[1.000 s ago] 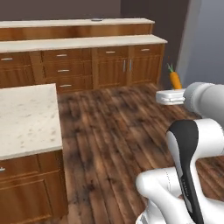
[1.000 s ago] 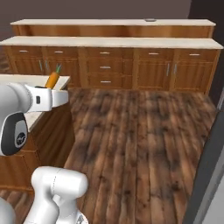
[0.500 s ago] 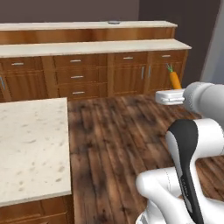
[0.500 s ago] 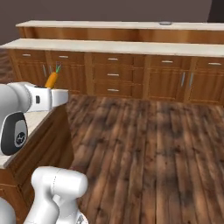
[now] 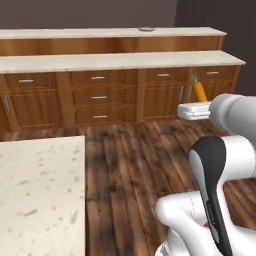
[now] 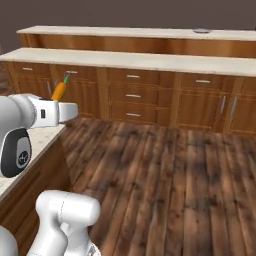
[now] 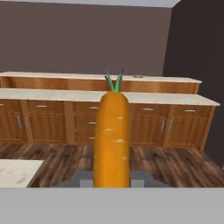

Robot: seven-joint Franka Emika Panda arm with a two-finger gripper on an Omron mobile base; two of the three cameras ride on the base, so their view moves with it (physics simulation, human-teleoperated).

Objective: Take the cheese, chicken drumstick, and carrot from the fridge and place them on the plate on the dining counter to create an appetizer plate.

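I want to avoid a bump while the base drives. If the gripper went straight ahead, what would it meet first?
Probably the wooden cabinets across the open floor; the carrot it holds would touch first.

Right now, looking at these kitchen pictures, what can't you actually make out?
- Lower end of the carrot: hand view, hidden behind the grey gripper body.
- Gripper fingertips: left base view, hidden behind the hand's white body.
- Small grey thing on the far upper counter: both base views, too small to identify.
- Near stone counter: left base view, cut off by the left and bottom edges.
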